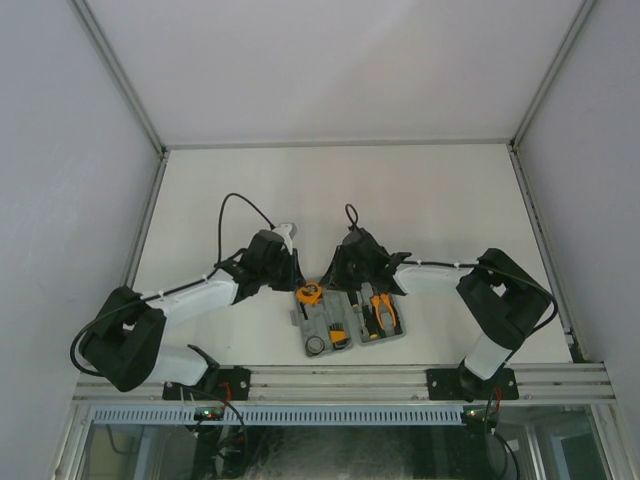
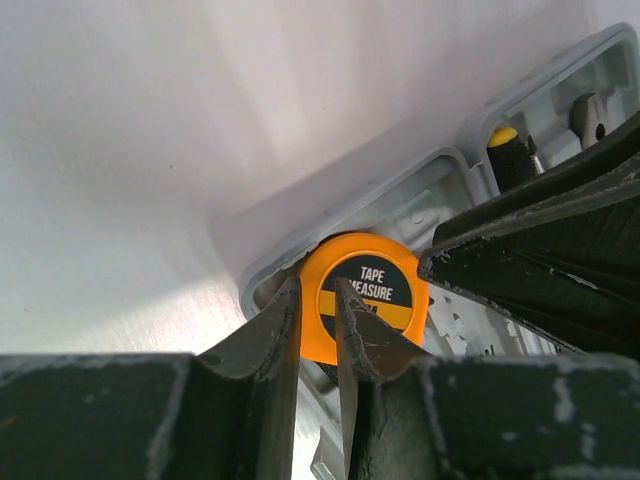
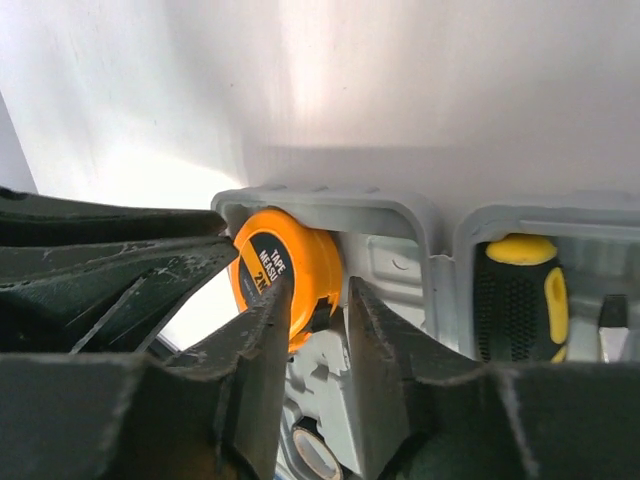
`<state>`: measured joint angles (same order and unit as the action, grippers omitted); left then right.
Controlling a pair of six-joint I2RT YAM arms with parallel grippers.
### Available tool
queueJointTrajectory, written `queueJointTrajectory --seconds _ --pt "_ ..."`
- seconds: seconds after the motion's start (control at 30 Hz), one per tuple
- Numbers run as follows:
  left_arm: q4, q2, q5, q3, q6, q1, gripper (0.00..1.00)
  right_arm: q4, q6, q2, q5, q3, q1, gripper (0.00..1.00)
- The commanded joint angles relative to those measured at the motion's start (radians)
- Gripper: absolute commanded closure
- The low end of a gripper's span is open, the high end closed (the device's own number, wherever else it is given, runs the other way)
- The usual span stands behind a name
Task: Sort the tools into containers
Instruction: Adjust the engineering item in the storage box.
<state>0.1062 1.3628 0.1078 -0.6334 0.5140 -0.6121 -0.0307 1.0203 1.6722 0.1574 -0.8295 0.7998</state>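
The grey tool case lies open in front of both arms. The round orange tape measure stands tilted on its edge in the far left corner of the case's left half. My left gripper is empty, its jaws only a narrow slit apart, tips right at the tape measure. My right gripper is open, its left finger against the rim of the tape measure. The orange-handled pliers lie in the right half. A black-and-yellow screwdriver sits in its recess. The small black ring lies in the left half.
The two grippers meet tip to tip over the case's far edge; the right one shows in the left wrist view, the left one in the right wrist view. The small white camera mount sits on the left wrist. White walls enclose the table.
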Motion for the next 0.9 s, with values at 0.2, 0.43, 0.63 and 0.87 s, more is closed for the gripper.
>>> queueJointTrajectory --seconds 0.2,0.43,0.63,0.87 --pt "-0.023 -0.047 -0.014 0.018 0.013 0.006 0.76 0.042 0.038 -0.083 -0.091 -0.011 0.017 0.54" --pt "-0.025 -0.029 -0.011 0.021 0.003 0.006 0.77 -0.039 0.112 -0.041 -0.03 -0.01 0.047 0.52" --pt "-0.03 -0.014 -0.01 0.033 0.0 0.006 0.8 -0.049 0.136 0.005 -0.008 -0.01 0.048 0.53" --pt "-0.049 0.008 0.003 0.046 0.002 0.004 0.82 -0.043 0.144 0.03 -0.001 -0.01 0.048 0.52"
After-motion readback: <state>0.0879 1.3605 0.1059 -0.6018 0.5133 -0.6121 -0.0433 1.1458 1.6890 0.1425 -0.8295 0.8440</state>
